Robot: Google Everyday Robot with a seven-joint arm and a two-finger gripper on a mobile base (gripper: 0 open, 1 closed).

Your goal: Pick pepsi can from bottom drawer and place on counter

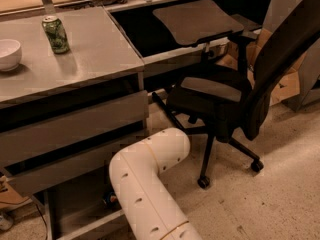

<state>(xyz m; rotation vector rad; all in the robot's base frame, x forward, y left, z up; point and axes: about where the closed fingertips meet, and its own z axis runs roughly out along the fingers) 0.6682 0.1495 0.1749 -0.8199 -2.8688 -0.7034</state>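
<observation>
The bottom drawer (pixel 75 211) stands pulled out under the cabinet, near the floor. A small dark blue can, the pepsi can (pixel 108 199), shows inside it at the right, partly hidden behind my white arm (pixel 142 179). The arm bends in the foreground in front of the drawer. My gripper is hidden and does not show in the camera view. The grey counter (pixel 85 64) tops the cabinet.
A green can (pixel 55 34) and a white bowl (pixel 9 54) stand on the counter at the left. Two taller grey drawers (pixel 70 129) sit above the bottom one. A black office chair (pixel 240 99) stands close on the right, with cardboard boxes (pixel 287 86) behind it.
</observation>
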